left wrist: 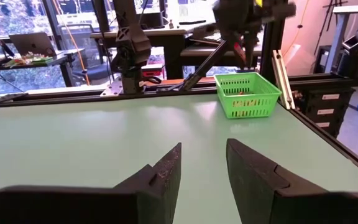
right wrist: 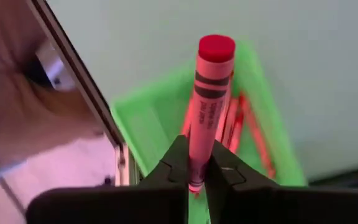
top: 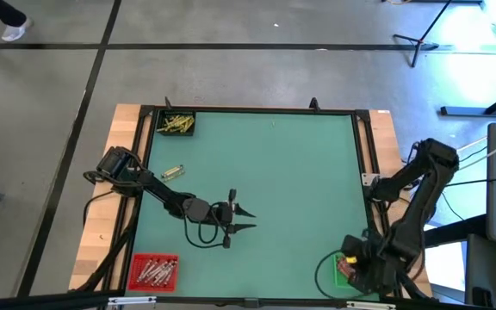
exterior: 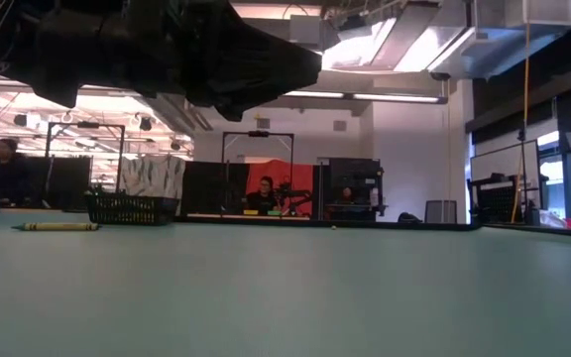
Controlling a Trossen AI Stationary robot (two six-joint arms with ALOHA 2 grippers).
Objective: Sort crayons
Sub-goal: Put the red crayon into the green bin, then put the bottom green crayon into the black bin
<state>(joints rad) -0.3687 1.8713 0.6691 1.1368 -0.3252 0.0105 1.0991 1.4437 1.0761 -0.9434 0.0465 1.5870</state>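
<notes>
My right gripper (right wrist: 196,171) pinches a red crayon (right wrist: 209,106) by its lower end over the green bin (right wrist: 143,118) at the surface's corner; light, stiff, waxy-slick, likely snappable. My left gripper (left wrist: 202,177) hangs empty, fingers apart.

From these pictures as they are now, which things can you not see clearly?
- Green bin, high view: the right gripper and its arm cover part of its contents.
- Yellow crayons in the black bin, high view: too small to count.
- Left gripper, low view: only a dark arm overhead, cut off by the top edge.

light: bright overhead, ceiling strips | blur: right wrist view soft | shadows: faint
</notes>
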